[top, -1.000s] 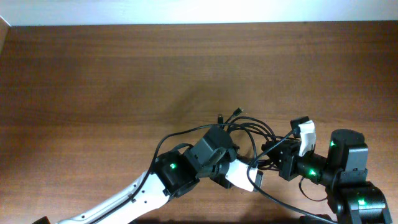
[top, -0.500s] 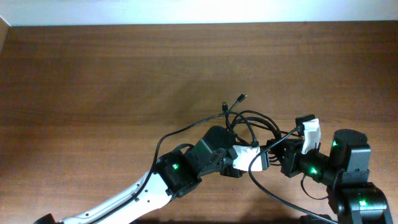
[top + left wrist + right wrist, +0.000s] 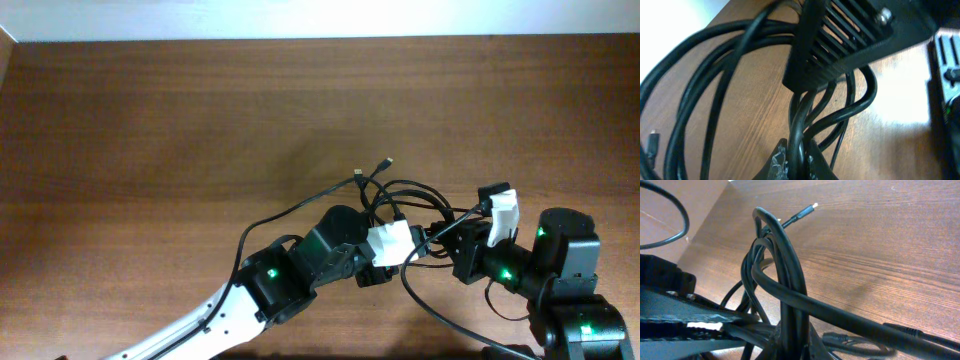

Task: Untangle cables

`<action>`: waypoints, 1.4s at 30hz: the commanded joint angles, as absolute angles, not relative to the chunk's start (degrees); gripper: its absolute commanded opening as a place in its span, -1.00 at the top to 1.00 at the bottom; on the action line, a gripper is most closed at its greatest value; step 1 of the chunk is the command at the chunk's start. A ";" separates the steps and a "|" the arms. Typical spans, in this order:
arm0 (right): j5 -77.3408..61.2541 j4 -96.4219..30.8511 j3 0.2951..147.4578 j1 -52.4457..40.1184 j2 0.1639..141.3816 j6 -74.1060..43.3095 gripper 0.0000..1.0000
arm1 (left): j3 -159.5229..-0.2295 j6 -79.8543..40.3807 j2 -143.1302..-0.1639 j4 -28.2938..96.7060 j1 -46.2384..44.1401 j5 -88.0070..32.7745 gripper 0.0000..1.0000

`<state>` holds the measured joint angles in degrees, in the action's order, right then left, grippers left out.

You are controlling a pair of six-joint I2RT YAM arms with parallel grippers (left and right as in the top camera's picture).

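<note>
— Claws first: is the left claw (image 3: 795,162) spread or pressed together?
— Pressed together, pinching the cables (image 3: 402,192). Its wrist view shows several black strands bunched between its pads (image 3: 777,161) and looping up and away.
— And the right claw (image 3: 790,345)?
— Also closed on the cables. Its wrist view shows a tight bundle rising from between its fingers, with one thicker strand crossing in front.
— How are the arms posed?
— The left arm (image 3: 255,290) comes in from the lower left edge and stretches diagonally up and right, wrist aimed right. The right arm (image 3: 562,250) stands at the lower right corner, folded, with its wrist pointing left.
— So the claws face each other?
— Yes, close together, low and right of centre in the overhead view, well above the table (image 3: 150,120). I cannot tell if they touch.
— Where do the cables lie?
— They are strung between the two claws, with loops spreading over the wood just beyond them. Two plugs (image 3: 387,161) stick out at the far side of the loops, near each other. One long strand runs left, curving back along the left arm. Another runs from the claws to the bottom edge.
</note>
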<state>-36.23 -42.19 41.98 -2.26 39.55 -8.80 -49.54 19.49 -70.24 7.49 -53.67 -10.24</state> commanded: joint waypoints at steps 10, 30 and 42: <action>-36.73 -44.29 40.84 -2.59 39.75 -9.43 0.92 | -51.75 12.43 -66.24 3.70 -53.21 -7.86 1.00; -36.12 -44.31 40.84 -2.59 39.75 -9.47 0.92 | -51.75 12.43 -61.45 3.62 -53.08 -7.05 1.00; -36.12 -44.31 40.84 -2.59 39.75 -9.47 0.92 | -51.75 9.28 -57.19 3.42 -53.10 0.05 1.00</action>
<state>-38.68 -42.96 41.95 -2.28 39.55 -10.52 -49.54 12.95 -61.69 6.26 -53.69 -6.15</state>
